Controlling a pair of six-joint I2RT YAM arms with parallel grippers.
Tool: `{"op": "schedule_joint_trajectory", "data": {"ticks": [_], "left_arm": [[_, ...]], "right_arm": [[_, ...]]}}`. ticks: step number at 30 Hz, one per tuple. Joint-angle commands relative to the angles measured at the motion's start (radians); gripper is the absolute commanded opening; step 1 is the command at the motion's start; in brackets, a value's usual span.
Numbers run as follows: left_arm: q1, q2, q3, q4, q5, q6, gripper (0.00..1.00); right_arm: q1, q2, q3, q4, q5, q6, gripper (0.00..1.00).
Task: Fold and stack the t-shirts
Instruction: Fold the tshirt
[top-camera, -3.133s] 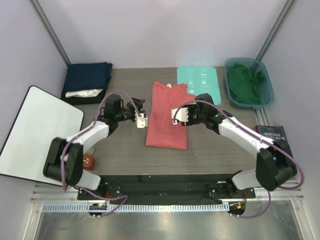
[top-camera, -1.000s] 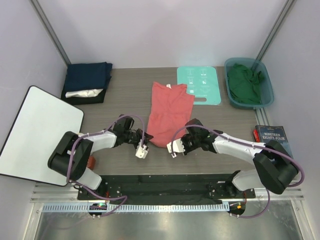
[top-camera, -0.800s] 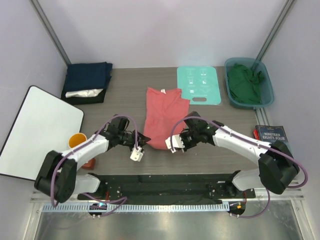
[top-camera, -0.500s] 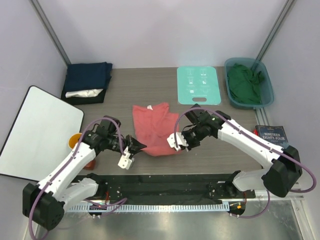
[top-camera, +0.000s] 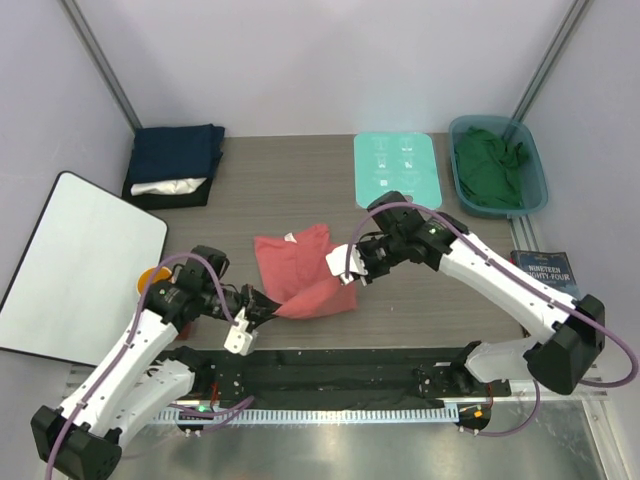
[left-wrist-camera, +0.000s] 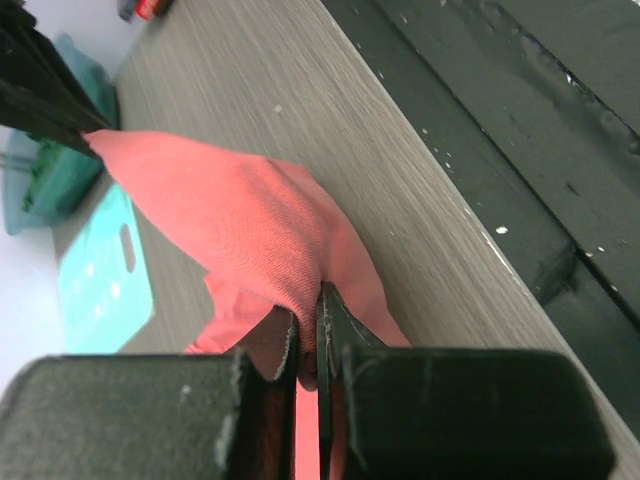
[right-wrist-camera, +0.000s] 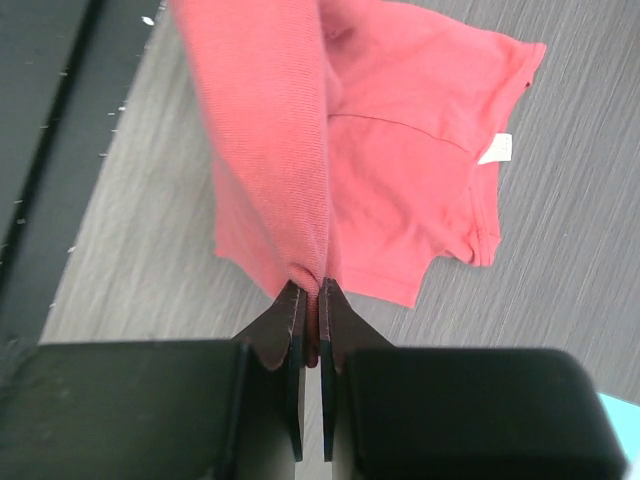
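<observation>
Coral-red t-shirt (top-camera: 295, 275) is mid-fold, left claw (left-wrist-camera: 308, 318) and right claw (right-wrist-camera: 310, 292) pinching its raised edge, which next probably needs laying flat.

- The coral-red t-shirt (top-camera: 295, 270), which lay flat and lengthwise mid-table, has been dragged toward the near left, turned slightly and rumpled.
- The left gripper (left-wrist-camera: 308, 330) and right gripper (right-wrist-camera: 310, 300) have moved off its side edges and now pinch a raised fold.
- The left arm swung back, uncovering an orange object (top-camera: 150, 278), possibly a cup.
</observation>
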Motion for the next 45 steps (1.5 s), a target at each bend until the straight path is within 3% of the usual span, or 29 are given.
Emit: {"op": "schedule_joint_trajectory", "data": {"ticks": [1,6,10,18,24,31,38,45], "left_arm": [[0.002,-0.033,-0.032,-0.012,-0.035,-0.057,0.00],[0.002,-0.053,-0.080,0.069,-0.100,-0.136,0.00],[0.002,-0.017,-0.112,0.274,-0.158,-0.236,0.00],[0.042,0.247,-0.037,0.487,-0.189,-0.261,0.00],[0.110,0.369,0.047,0.517,-0.178,-0.254,0.00],[0.150,0.378,0.059,0.551,-0.182,-0.282,0.00],[0.177,0.392,0.041,0.571,-0.205,-0.281,0.11],[0.217,0.519,0.055,0.707,-0.222,-0.300,0.13]], "right_arm": [[-0.002,0.052,-0.014,0.132,0.095,-0.005,0.01],[0.000,0.074,-0.058,0.287,0.156,-0.032,0.01],[0.000,0.110,-0.052,0.350,0.198,-0.032,0.01],[0.000,0.150,-0.064,0.473,0.264,-0.046,0.01],[-0.005,0.190,-0.070,0.525,0.284,-0.049,0.01],[-0.009,0.264,-0.063,0.612,0.288,-0.043,0.01],[-0.017,0.344,-0.038,0.739,0.328,-0.026,0.01],[-0.025,0.385,-0.021,0.802,0.363,-0.031,0.01]]}}
